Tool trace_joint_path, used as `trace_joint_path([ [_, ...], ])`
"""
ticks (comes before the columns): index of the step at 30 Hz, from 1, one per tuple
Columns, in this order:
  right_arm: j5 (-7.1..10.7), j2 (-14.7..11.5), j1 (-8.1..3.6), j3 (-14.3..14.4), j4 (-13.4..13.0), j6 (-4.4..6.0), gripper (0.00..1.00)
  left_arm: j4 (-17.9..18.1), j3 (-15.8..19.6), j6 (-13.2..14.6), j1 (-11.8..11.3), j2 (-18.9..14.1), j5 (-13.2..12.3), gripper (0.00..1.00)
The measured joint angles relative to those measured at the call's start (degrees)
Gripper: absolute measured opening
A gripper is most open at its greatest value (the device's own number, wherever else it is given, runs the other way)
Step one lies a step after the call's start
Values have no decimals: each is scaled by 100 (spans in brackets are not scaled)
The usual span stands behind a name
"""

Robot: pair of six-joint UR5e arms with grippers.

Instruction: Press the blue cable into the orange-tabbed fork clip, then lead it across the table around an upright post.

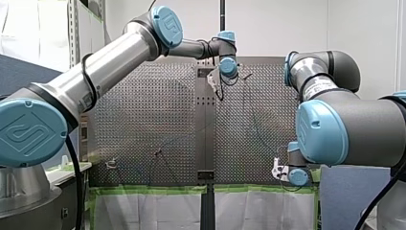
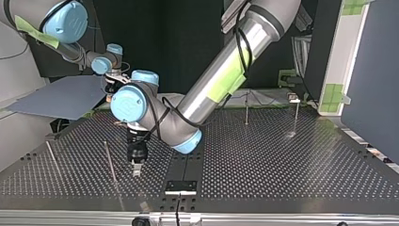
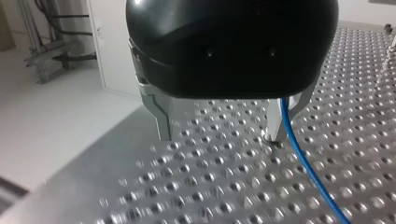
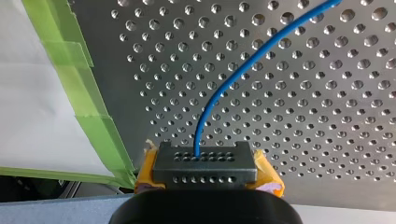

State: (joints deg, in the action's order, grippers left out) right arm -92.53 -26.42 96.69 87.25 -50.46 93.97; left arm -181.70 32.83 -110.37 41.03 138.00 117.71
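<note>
Blue cable (image 4: 229, 79): thin, light, limp. Likely sags between holds and slides through a loose grip.
Runs over table (image 4: 327, 140) out of my right tool (image 4: 205, 161), whose yellow pads look clamped on it.
My left tool (image 3: 220, 133): fingers apart, tips close to table, cable passing beside one finger, not gripped.
Best hold, I judge, is close to the stretch being seated.
Orange-tabbed clip not made out.
Upright post (image 2: 111, 162) near left tool.

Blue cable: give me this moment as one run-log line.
right gripper: shut on blue cable | left gripper: open over table, cable beside it
</note>
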Motion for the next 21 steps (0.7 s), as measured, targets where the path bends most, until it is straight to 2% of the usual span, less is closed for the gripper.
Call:
trace_joint_path([
  [6,5,2,2,2,1,0,0,-40,-205,294,160,-3,-3,100],
  [13,6,0,6,1,0,11,0,-269,-571,668,331,-1,-129,100],
  [21,43,0,24,4,22,6,0,-453,-690,836,446,1,-220,100],
])
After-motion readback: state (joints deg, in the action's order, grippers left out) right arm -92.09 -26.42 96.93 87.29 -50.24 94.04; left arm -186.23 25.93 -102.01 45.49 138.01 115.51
